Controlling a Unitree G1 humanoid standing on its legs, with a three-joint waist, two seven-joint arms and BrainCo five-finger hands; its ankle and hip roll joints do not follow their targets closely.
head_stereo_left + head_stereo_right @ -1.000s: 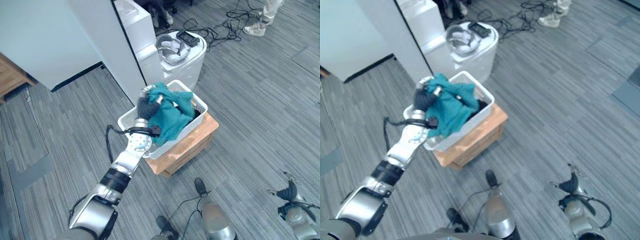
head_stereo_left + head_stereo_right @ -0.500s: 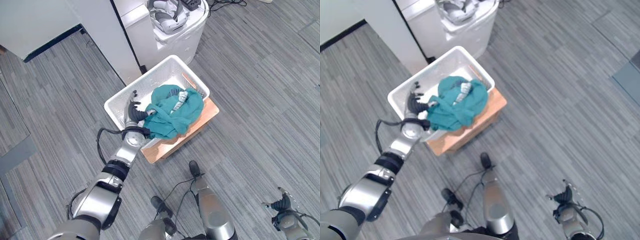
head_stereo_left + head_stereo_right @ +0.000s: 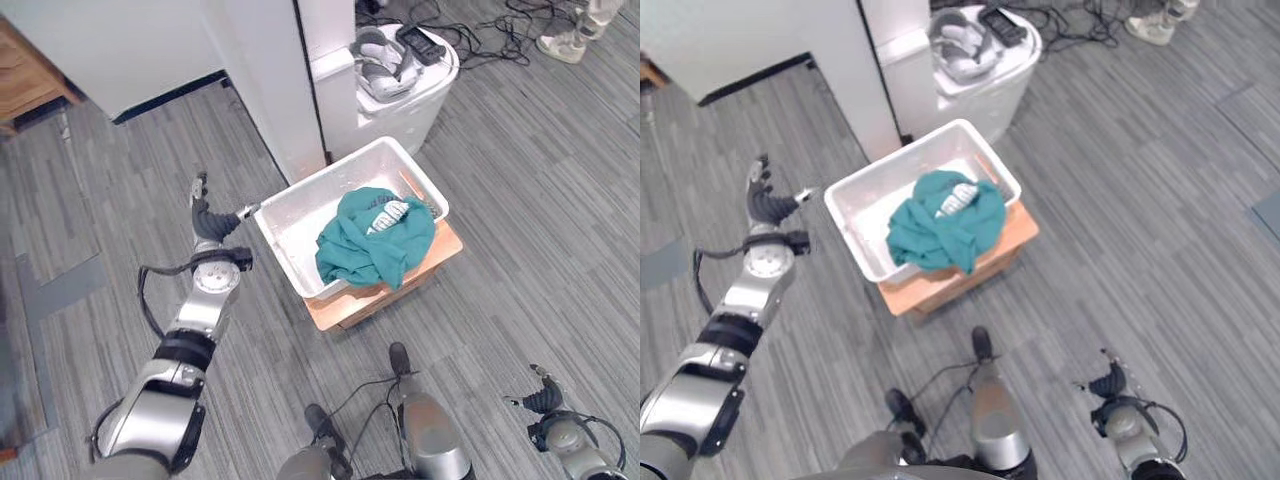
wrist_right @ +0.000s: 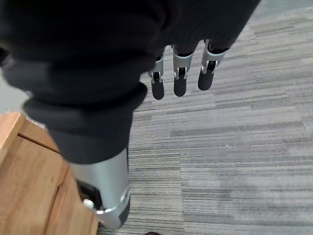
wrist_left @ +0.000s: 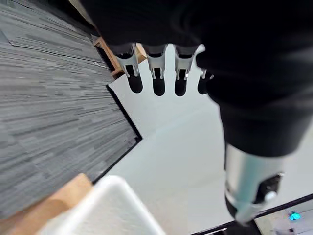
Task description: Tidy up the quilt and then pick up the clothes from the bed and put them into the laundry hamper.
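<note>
A crumpled teal garment (image 3: 372, 240) lies in the white plastic hamper (image 3: 296, 205), which rests on a low wooden stand (image 3: 433, 261) on the grey floor. My left hand (image 3: 207, 222) is raised to the left of the hamper's rim, apart from it, fingers straight and holding nothing; its fingers (image 5: 154, 73) point toward a white wall panel. My right hand (image 3: 541, 396) hangs low at the lower right, far from the hamper, with relaxed fingers (image 4: 179, 77) over the striped floor.
A white cabinet panel (image 3: 270, 80) stands just behind the hamper. A round white bin (image 3: 405, 90) holding a headset and a dark device sits behind it. Cables and a person's shoe (image 3: 563, 46) lie at the far right. Wooden furniture (image 3: 30, 85) shows at upper left.
My left hand has drawn back out of the hamper to its left and moved lower, leaving the teal garment lying inside. The camera view has shifted as well.
</note>
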